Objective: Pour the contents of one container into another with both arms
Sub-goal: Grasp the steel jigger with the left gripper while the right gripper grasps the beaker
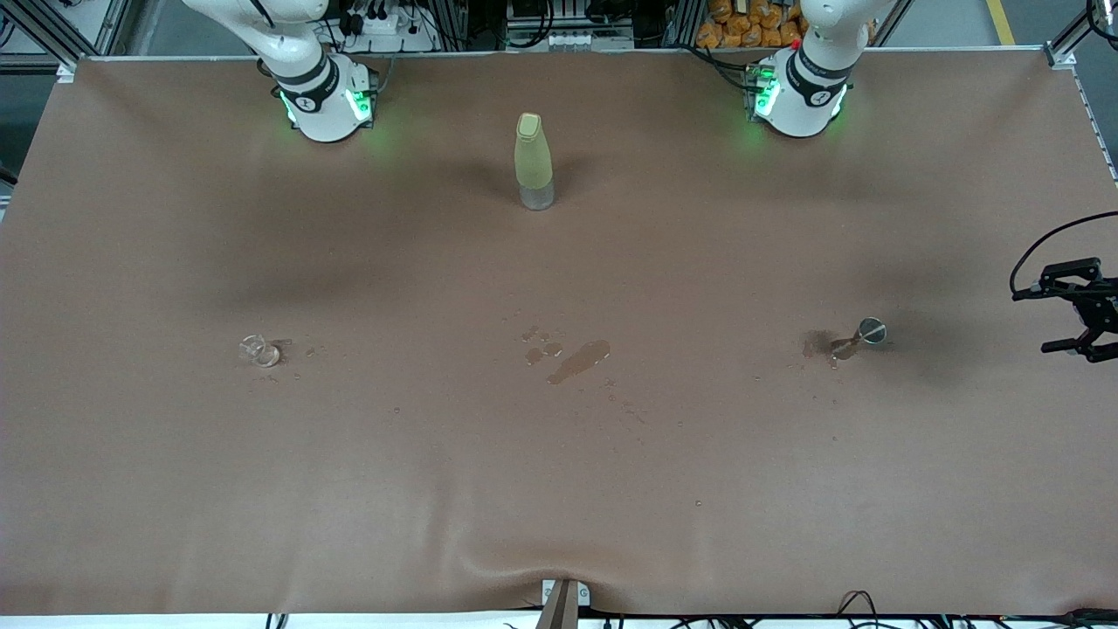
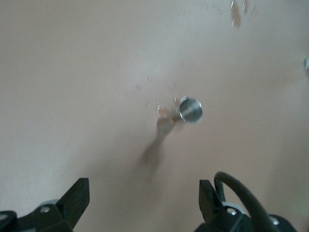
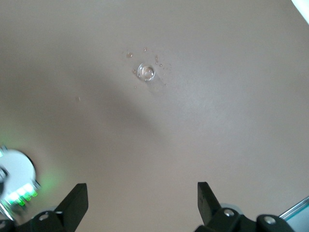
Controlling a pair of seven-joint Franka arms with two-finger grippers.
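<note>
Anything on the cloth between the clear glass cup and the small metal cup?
Only spilled liquid: a wet patch with small droplets lies midway between the clear glass cup and the metal cup, as the front view shows.

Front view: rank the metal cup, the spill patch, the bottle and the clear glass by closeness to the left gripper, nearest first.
From the left gripper, open, at the left arm's end:
1. metal cup, beside it.
2. spill patch, mid-table.
3. bottle, upright between the bases; close to the patch's distance.
4. clear glass, toward the right arm's end.
</note>
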